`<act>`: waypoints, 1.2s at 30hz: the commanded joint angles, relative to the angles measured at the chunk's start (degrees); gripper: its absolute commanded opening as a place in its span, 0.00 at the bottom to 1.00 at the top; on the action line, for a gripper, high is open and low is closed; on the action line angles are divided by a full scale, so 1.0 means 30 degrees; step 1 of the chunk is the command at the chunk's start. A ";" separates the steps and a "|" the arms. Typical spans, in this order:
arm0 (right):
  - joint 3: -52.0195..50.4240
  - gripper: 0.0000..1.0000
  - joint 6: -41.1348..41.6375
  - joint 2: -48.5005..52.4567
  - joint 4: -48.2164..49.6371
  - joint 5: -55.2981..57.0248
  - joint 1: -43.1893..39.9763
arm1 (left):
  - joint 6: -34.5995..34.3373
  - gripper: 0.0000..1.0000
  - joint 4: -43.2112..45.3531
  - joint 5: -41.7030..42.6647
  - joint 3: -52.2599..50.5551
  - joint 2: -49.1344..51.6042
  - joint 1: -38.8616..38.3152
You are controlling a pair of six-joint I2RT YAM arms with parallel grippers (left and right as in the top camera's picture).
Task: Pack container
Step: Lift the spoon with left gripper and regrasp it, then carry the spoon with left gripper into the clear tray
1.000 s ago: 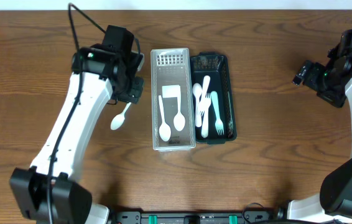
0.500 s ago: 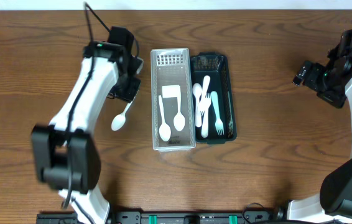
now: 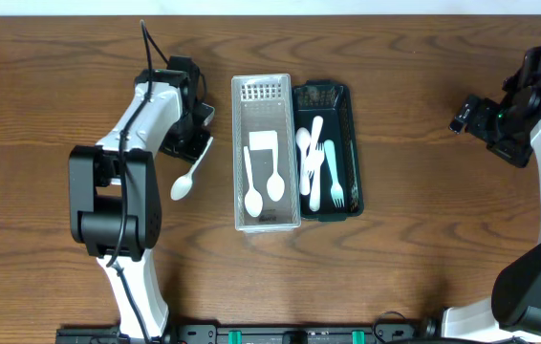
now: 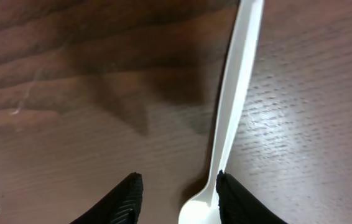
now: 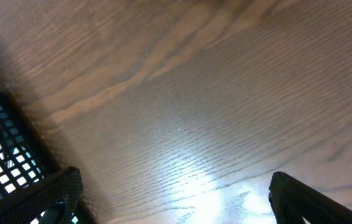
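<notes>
The left fingers [image 4: 125,200] stand apart, low over the brown wood-grain tabletop [image 3: 60,239]. Between them lies a white plastic spoon [image 3: 188,176], unpinched, just left of the baskets. The white slotted plastic basket [image 3: 236,143] holds two white spoons. Touching its right side, the dark green mesh basket [image 3: 355,134] holds more pale cutlery. Far right, the right fingers [image 5: 45,198] are spread wide above the tabletop.

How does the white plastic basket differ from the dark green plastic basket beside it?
The white slotted plastic basket looks slightly longer than the dark green slotted plastic basket. The white basket holds two white plastic spoons and a flat white piece; the green basket holds a fuller pile of white plastic cutlery. Both are rectangular and lie side by side.
</notes>
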 commanded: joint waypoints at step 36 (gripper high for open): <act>-0.0087 0.99 0.0131 0.0044 -0.0160 0.0051 0.0138 | -0.3905 0.06 -0.4626 0.0911 0.2047 -0.3322 -0.0743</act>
